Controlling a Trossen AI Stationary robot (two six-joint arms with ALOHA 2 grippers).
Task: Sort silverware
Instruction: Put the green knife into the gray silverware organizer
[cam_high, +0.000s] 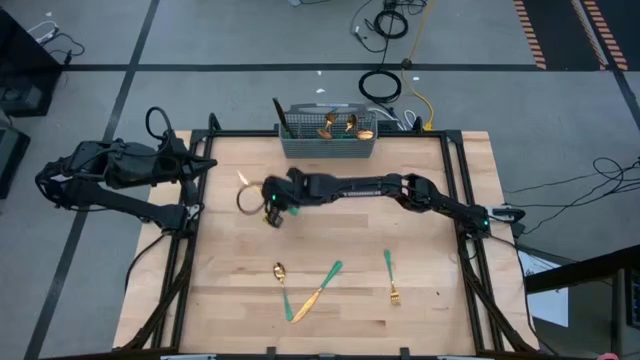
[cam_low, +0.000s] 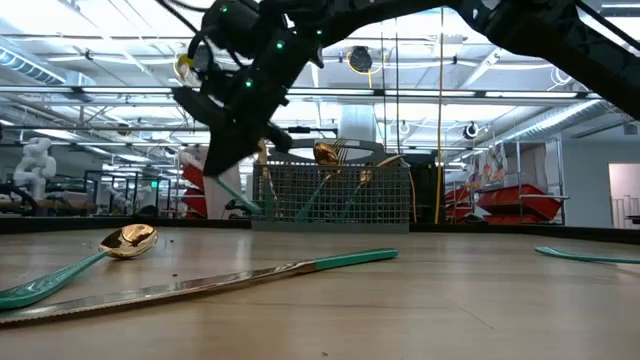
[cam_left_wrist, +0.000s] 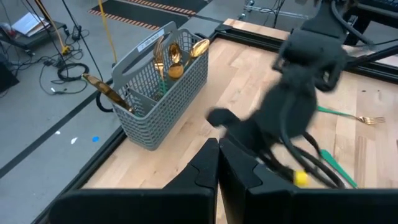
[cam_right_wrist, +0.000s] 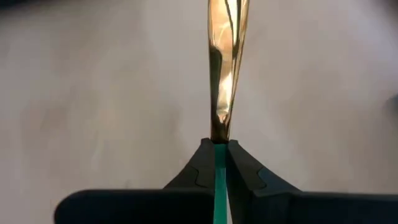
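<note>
My right gripper (cam_high: 258, 190) reaches in from the table's right to the left-centre and is shut on a piece of silverware (cam_right_wrist: 227, 62). Its gold head (cam_high: 243, 179) sticks out past the fingertips; I cannot tell its kind. A spoon (cam_high: 281, 280), a knife (cam_high: 318, 290) and a fork (cam_high: 391, 275) lie flat near the front edge. The grey mesh basket (cam_high: 328, 140) stands at the far edge with several gold-headed pieces upright in it. My left gripper (cam_left_wrist: 217, 149) waits shut, off the table's left side. My right gripper pinches the piece between its two fingers where the teal handle meets the gold head (cam_right_wrist: 219, 142). The handle runs back between the fingers, which lie along it. They come from the table's right, slanting down. The piece is lifted clear of the table.
The basket (cam_low: 330, 195) stands just beyond my right gripper. In the low view the spoon (cam_low: 128, 240) and knife (cam_low: 200, 285) lie close to the front edge, and the fork's handle (cam_low: 590, 256) lies at the right. Bare wood lies between them and the basket.
</note>
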